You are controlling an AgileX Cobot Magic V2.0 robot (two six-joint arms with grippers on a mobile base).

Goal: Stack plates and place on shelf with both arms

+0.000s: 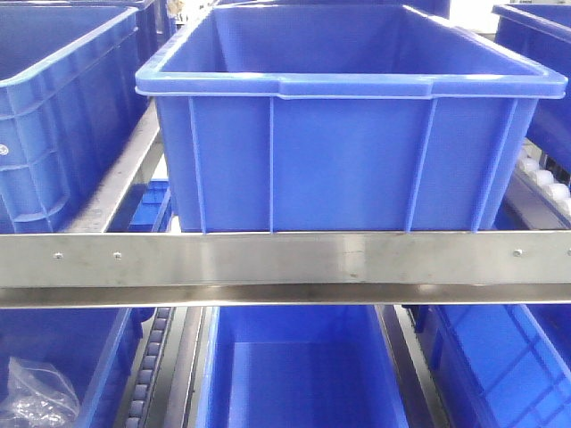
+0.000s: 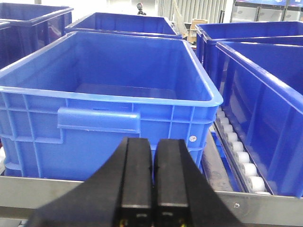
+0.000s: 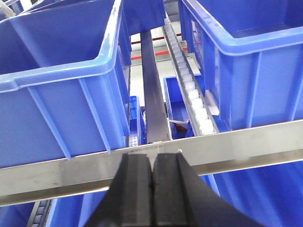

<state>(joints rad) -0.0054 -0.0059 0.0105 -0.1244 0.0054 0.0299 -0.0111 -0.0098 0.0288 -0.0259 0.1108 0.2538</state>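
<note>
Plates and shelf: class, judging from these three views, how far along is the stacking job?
Done: nothing visible. No plate appears in any view, and the big blue plastic crate on the steel shelf rail looks empty. In hand: nothing; the left pincer and right pincer are both shut with nothing between them. Left: seemingly all of it, stacking and shelving.

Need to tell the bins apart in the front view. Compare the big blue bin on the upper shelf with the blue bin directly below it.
The upper bin sits above the metal rail, its ribbed front wall in full view; the lower bin sits under the rail, showing only its inside. The upper bin looks wider here. Both are blue plastic with nothing visible inside.
</note>
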